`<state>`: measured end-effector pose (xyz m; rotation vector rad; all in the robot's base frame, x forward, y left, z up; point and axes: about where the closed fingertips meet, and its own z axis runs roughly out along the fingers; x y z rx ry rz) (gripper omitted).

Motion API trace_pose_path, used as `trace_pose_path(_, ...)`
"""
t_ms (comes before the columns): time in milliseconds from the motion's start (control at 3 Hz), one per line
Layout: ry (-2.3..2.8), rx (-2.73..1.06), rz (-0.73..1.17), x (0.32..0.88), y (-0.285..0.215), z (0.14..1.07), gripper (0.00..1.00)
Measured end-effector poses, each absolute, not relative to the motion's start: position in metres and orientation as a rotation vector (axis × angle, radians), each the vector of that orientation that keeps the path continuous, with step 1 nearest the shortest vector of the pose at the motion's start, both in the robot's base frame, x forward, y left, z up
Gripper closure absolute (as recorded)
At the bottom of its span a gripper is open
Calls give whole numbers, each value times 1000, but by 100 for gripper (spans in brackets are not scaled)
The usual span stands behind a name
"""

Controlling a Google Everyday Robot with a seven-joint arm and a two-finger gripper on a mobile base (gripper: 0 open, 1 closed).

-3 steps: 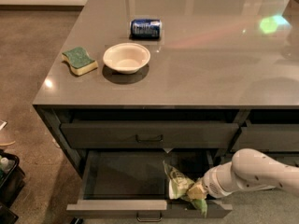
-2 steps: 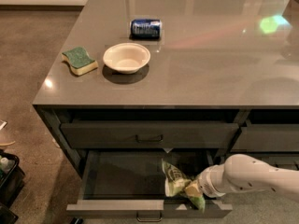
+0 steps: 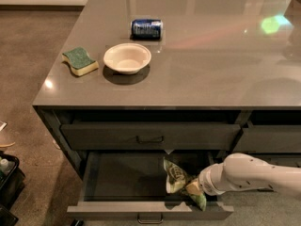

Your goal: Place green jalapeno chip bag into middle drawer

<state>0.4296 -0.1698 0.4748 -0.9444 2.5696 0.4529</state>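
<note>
The middle drawer [image 3: 123, 179] is seen pulled out below the tabletop [image 3: 211, 69], its long dark interior exposed and its small bar handle [image 3: 150, 218] visible at the lower edge of the flat front. The green jalapeno chip bag [image 3: 175, 177] is found inside the drawer, towards its right end, crumpled and tilted, with its lower corner hanging just behind the drawer front. The bag is being released by the gripper [image 3: 194, 188], whose fingers are opening at the foil and are largely hidden by it. The white arm [image 3: 254, 174] is extended from the right edge of the view into the drawer opening.

Above the open drawer, the top drawer [image 3: 150, 136] is seen closed, and a narrower closed drawer [image 3: 270, 139] is seen to its right.

On the tabletop, a cream bowl [image 3: 127, 58] is placed near the front left. A green-and-yellow sponge [image 3: 80, 61] is laid just to the left of the bowl, apart from it. A blue soda can [image 3: 146, 28] is laid on its side behind the bowl. A green patch of reflected light [image 3: 273, 23] is seen on the far right of the surface.
</note>
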Motion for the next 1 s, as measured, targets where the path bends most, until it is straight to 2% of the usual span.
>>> trace_pose_path(667,2602,-971,410,432,-165,448,0)
trace_pose_path(1000,2602,-971,410,432,-165,448,0)
